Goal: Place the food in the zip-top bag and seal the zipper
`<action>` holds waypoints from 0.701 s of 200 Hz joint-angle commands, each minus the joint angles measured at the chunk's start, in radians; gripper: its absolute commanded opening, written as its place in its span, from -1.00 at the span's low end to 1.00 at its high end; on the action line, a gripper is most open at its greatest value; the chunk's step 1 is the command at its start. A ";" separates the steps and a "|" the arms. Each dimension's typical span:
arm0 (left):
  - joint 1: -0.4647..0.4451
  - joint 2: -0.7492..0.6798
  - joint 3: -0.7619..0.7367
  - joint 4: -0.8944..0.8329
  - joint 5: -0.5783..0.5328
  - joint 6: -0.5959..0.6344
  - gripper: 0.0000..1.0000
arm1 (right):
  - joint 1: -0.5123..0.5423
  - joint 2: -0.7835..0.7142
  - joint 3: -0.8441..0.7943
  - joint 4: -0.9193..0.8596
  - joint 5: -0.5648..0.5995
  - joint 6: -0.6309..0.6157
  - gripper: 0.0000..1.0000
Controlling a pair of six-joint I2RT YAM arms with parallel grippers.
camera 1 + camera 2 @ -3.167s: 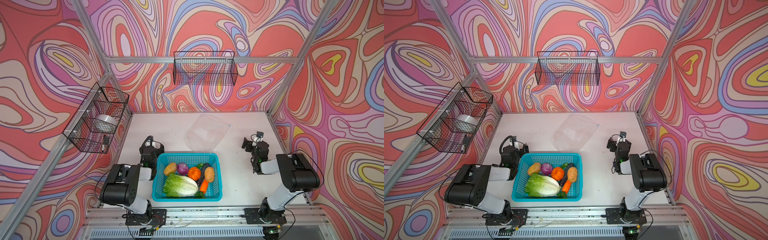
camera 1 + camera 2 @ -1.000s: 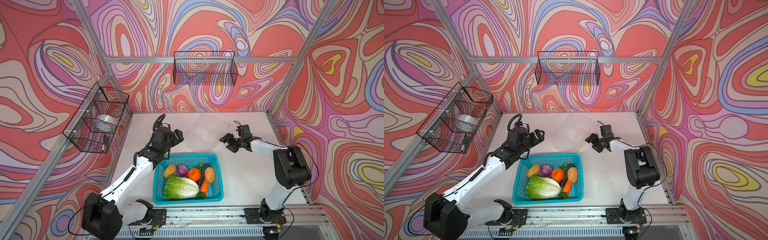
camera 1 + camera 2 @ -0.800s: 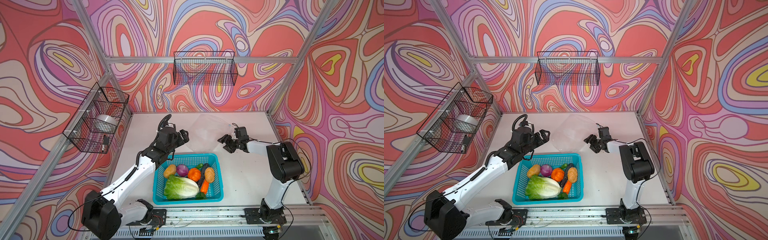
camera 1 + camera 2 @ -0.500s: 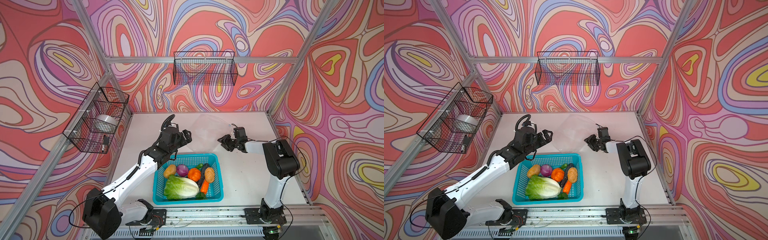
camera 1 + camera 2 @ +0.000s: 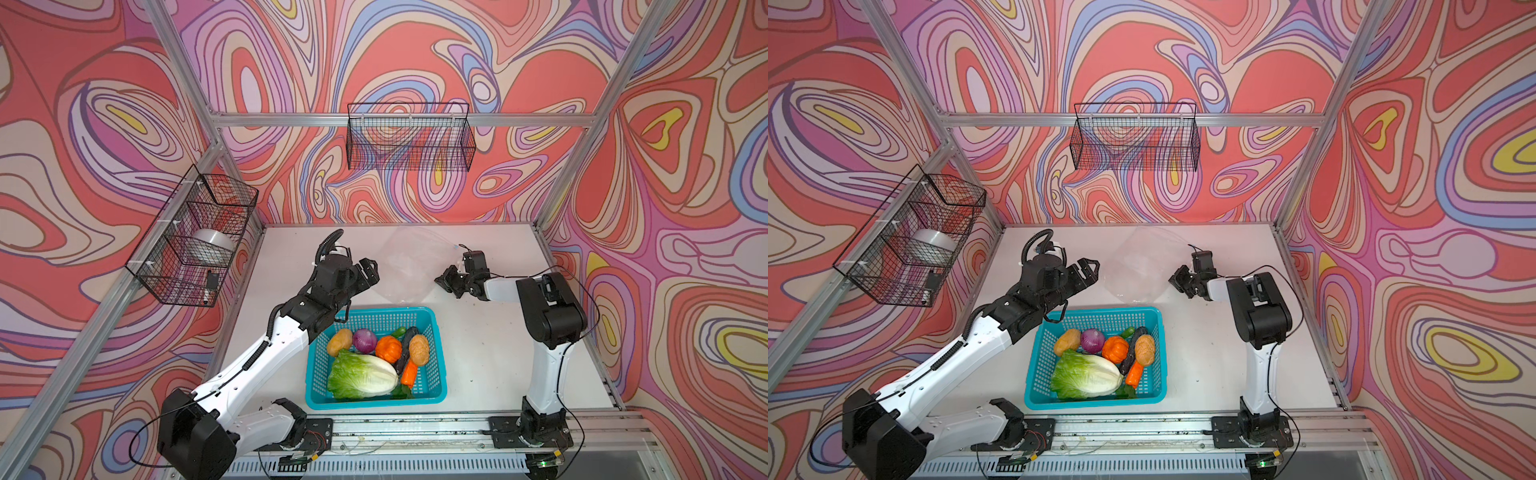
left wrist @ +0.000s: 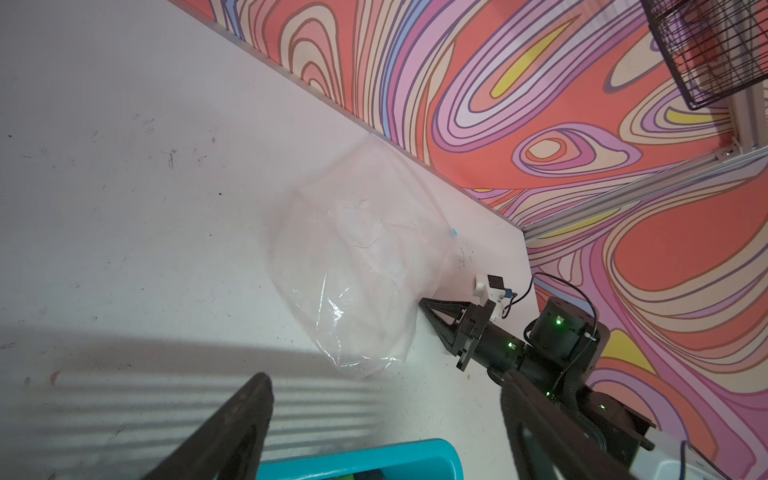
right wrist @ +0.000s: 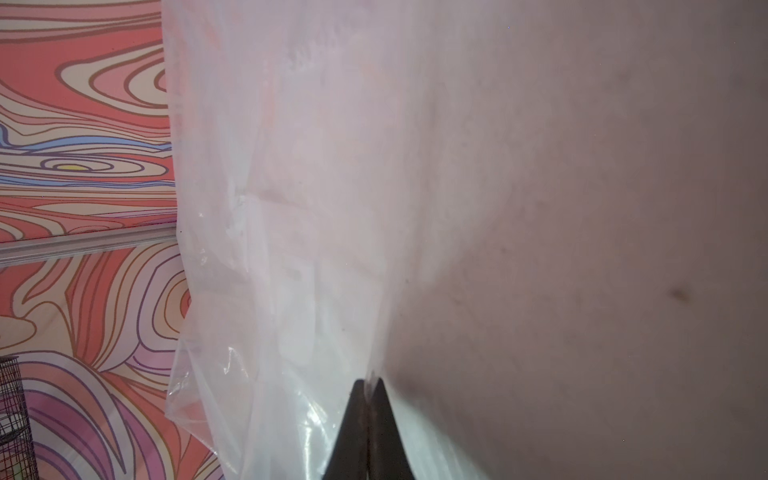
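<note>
There, bag (image 7: 291,249) (clear) between right fingers (image 7: 352,430)

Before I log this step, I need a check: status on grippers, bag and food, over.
Right gripper shut on zip-top bag edge; left gripper open, hovering beside it. Bag empty. Food all in teal basket. Nothing blocking.

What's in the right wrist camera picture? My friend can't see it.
The right gripper is shut, pinching the edge of a clear zip-top bag. The bag lies on a white table, with a swirly pink wall beyond.
</note>
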 commanded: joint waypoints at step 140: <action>-0.011 0.156 0.106 0.008 0.127 -0.017 0.76 | -0.185 -0.427 0.063 -1.089 0.447 -0.660 -1.00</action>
